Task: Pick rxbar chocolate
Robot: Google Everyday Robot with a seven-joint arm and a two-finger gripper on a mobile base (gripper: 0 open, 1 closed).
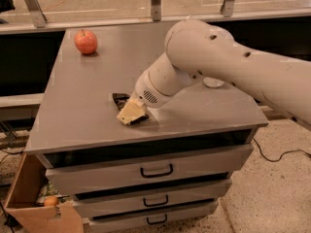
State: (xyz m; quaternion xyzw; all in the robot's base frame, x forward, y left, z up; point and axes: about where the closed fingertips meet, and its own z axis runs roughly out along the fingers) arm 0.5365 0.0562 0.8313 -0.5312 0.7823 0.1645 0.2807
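Note:
The rxbar chocolate (119, 99) lies flat on the grey cabinet top (77, 106), a black wrapper mostly covered by my hand; only its left end and a dark edge under the fingers show. My gripper (130, 113) is down on the bar, its cream-coloured fingers (129, 111) resting over the bar's near end. The big white arm reaches in from the right and hides the rest of the bar.
A red apple (85, 41) sits at the back left of the cabinet top. A small clear bottle end (214, 83) peeks out behind the arm. Below are three drawers (155, 170) with handles. A cardboard box (29, 198) stands at the lower left.

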